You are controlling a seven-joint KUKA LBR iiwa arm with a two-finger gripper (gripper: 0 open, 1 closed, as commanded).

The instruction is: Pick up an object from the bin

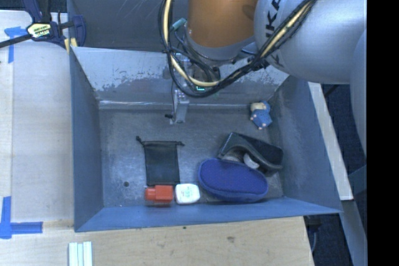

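Note:
My gripper (179,110) hangs from under the orange wrist cover, near the bin's back wall and left of centre, with nothing seen in it. The nearest thing is a flat black rectangular pouch (161,162) lying on the floor just in front of it and slightly left. A small red block (159,194) and a small white block (187,194) lie side by side at the pouch's front end, by the front wall.
A blue oval pouch (232,180) lies at the front right, with a black clip-like tool (252,152) resting against its far side. A small blue and yellow figure (260,114) sits at the back right. The arm covers the bin's back right corner.

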